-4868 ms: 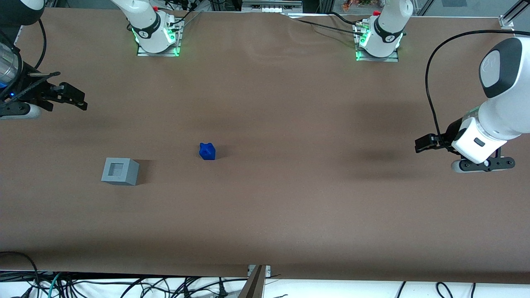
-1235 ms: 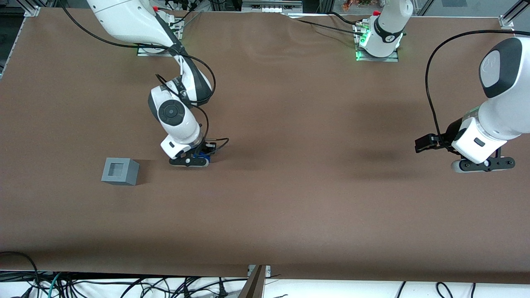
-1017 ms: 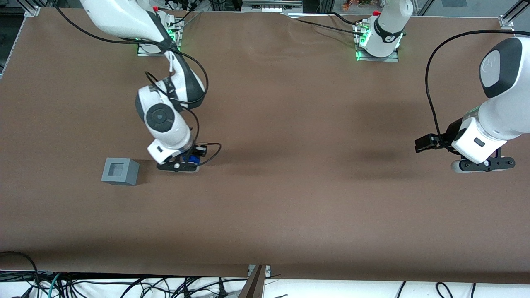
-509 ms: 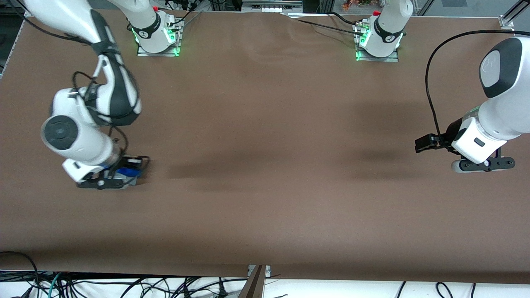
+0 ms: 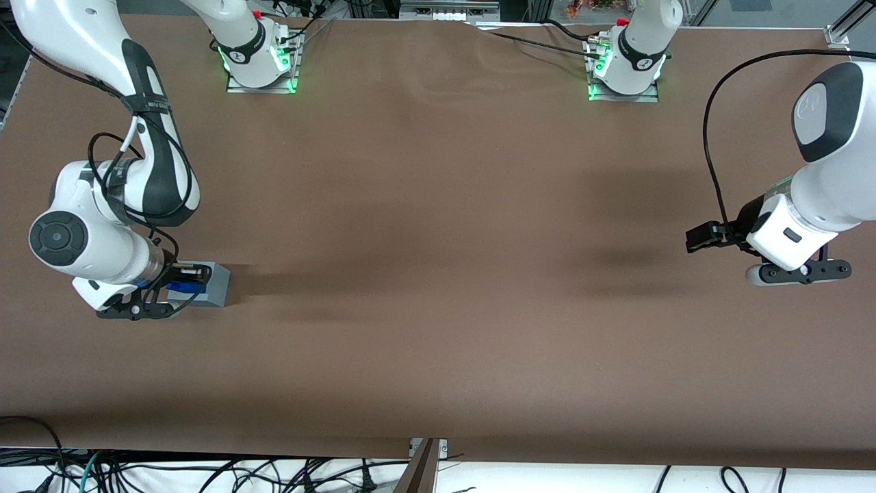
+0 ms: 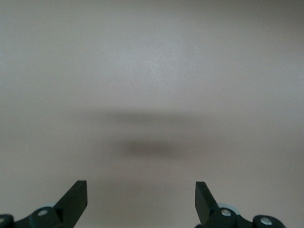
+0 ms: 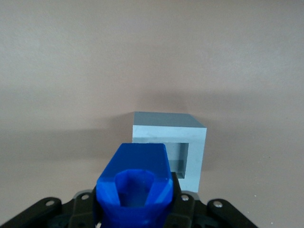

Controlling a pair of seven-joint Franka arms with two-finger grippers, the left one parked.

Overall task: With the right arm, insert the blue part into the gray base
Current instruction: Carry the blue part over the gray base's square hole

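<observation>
The right arm [image 5: 102,226] has come down toward the table and moved a short way sideways. A little while ago the blue part sat alone on the brown table [image 5: 438,274], well apart from the gray base. Then the gripper came down on it, picked it up and carried it sideways. Now the gripper [image 5: 179,282] hangs right over the base [image 5: 217,282], and most of the base is hidden under it in the front view. Only one gray side and a corner peek out.

The blue part [image 7: 134,183] is up off the table, squeezed tight between the two black fingers [image 7: 183,202]. In the wrist view it looks big and close, and it covers part of the base's top. The base [image 7: 194,142] sits just past it, with its square hole open and nothing in it yet. The blue part [image 5: 186,286] shows as a small blue strip at the gripper in the front view too.

So the carrying looks nearly done, and the fitting is what is left. I think the part is not quite lined up with the hole yet. It seems to sit a bit to one side of it. The arm will likely need a small nudge to get it square over the hole, then go slowly down. If it comes down crooked, the part could catch on the rim or push the base along the table.
</observation>
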